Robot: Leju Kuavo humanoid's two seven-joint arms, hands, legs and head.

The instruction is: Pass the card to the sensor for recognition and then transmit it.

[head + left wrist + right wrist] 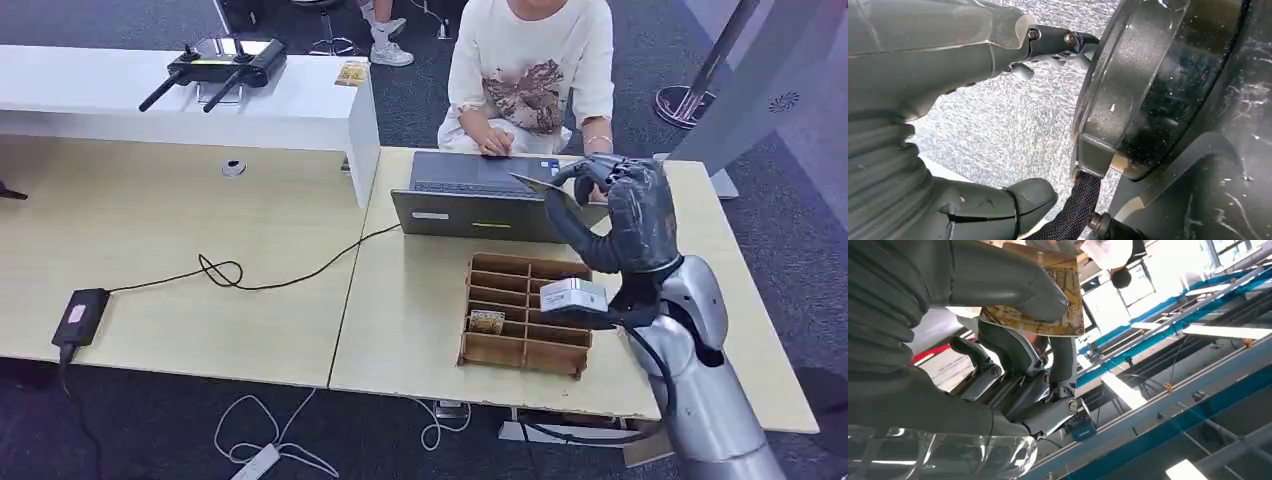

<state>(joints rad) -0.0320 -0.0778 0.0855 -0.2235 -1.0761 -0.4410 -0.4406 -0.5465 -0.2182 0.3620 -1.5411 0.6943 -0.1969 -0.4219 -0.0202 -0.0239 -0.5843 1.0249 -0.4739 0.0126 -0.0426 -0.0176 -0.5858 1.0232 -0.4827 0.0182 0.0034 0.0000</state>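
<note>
One card pinched in right hand | thumb partly hides its face | left hand seemingly empty, fingers apart

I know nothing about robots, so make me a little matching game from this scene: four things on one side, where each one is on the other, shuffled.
Things:
1. card
2. laptop
3. remote
4. power brick

Places:
A. on the white counter
B. near the left desk's front edge
C. held in the right hand
D. in front of the seated person

Pairs: 1-C, 2-D, 3-A, 4-B
</note>
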